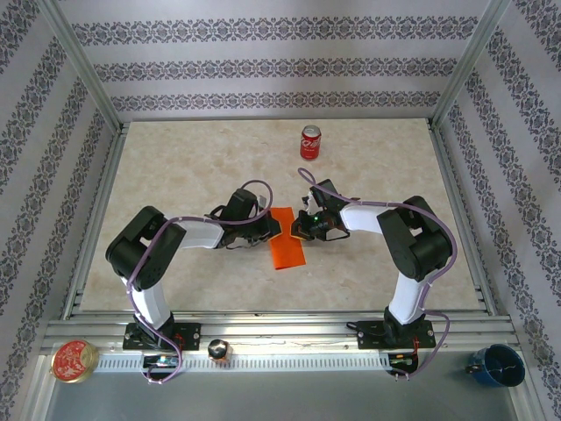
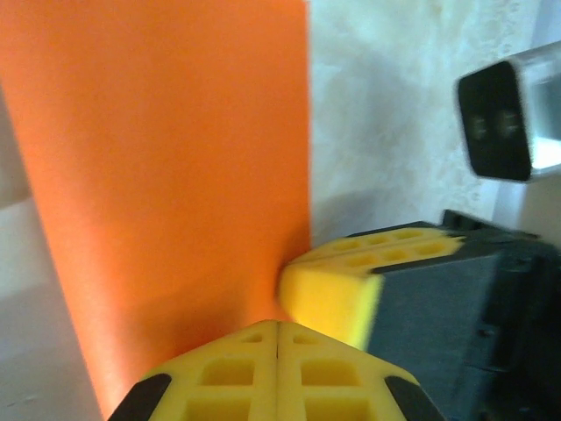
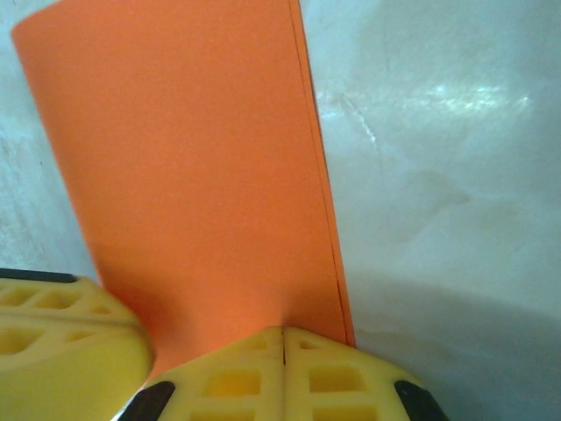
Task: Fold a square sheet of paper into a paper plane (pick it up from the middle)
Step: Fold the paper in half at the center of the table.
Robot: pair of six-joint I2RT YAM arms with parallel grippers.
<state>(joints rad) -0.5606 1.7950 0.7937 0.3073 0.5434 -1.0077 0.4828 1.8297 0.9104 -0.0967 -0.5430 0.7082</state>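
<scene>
The square sheet of paper (image 1: 286,241) is bright orange and lies folded into a long strip on the table between my arms. Two layers show along its right edge (image 3: 324,210). My left gripper (image 1: 273,226) is shut, and the paper (image 2: 175,175) runs right into the seam of its yellow jaws (image 2: 279,324). My right gripper (image 1: 296,230) is shut on the strip's right side, near the middle of its length, where the sheet puckers at its tips (image 3: 283,331). The two grippers sit close side by side: the right one's fingers (image 2: 329,294) show in the left wrist view, the left one's fingers (image 3: 61,351) in the right wrist view.
A red soda can (image 1: 310,142) stands upright at the back of the marble-look table (image 1: 193,167). On the front rail sit a red round tin (image 1: 74,360), a small dark object (image 1: 218,351) and a blue cup (image 1: 495,365). Metal frame posts and patterned walls enclose the table.
</scene>
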